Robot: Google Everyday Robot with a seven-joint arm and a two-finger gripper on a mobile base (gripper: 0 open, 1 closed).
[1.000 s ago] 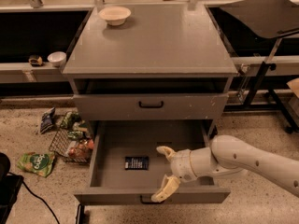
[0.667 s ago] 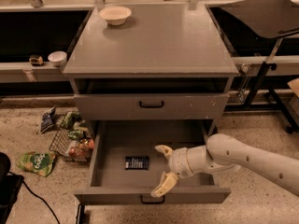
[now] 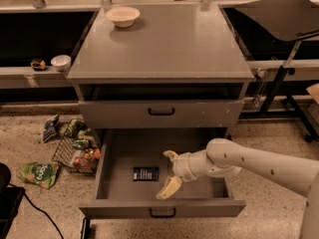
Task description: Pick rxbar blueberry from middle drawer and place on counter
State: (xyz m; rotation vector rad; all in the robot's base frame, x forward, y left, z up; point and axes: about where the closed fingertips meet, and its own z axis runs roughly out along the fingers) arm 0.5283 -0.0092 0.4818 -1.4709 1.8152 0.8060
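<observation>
low in the frame, just right of centre, your pale two-finger gripper (image 3: 168,172) has crept a little further left over the last second. it now reaches deeper across the pulled-out, wide shallow grey metal middle drawer (image 3: 124,151), at the end of the white arm (image 3: 249,161) that comes in from the right edge. its fingers stand apart, one higher and one lower in the picture, with nothing between them.

the small flat dark navy rxbar blueberry (image 3: 145,174) has not shifted. it lies flat on the drawer floor, left of centre, just beside the fingertips and, as far as you can see, not touching them.

so only the gripper has moved. the approach looks nearly done, but the grasp has not begun and the lift has not started. the broad flat grey bench (image 3: 164,49) on top of the cabinet, in the upper middle of the frame, holds a cream round bowl (image 3: 122,16) at its far left corner.

because the bar lies so flat, you will likely need the fingers down around its edges. a sideways nudge could slide it toward the drawer's left wall.
</observation>
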